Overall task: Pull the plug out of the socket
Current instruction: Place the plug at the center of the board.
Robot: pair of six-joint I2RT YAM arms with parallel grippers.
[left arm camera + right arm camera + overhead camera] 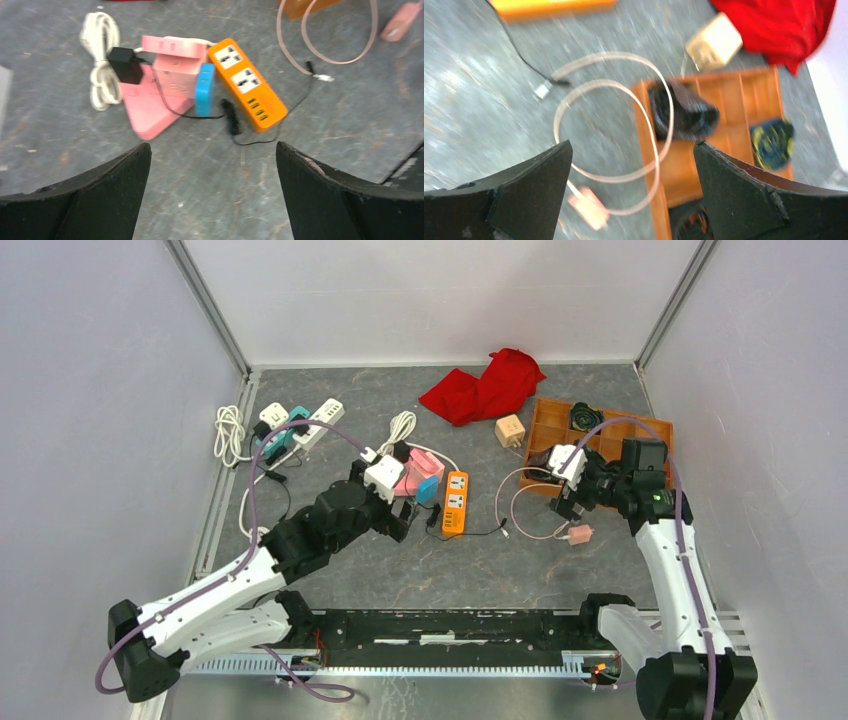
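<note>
Arms are reaching over the grey worktop (520,570) from the near edge. The left arm (250,565) is stretching diagonally from the near left toward the centre, with its wrist tipping down over a cluster of power strips. The right arm (670,560) is rising from the near right and bending left at the wrist, hanging over the left end of an orange tray (545,430).

In the left wrist view, the black plug (125,65) is sitting at the left edge of the pink socket block (172,75), with its thin black cable trailing across the block toward the near right. A blue plug (205,89) is pressing against the block's right side. Just right of it, an orange power strip (456,502) is lying flat, its sockets facing up and its long axis running near to far.

The left fingers (100,200) are standing wide apart above bare worktop, near of the cluster and touching nothing. The right fingers (514,200) are also spread wide and holding nothing. Below them a blurred black object (684,112) is lying in the tray, and a pink lead (580,534) is looping on the worktop beside it.
</note>
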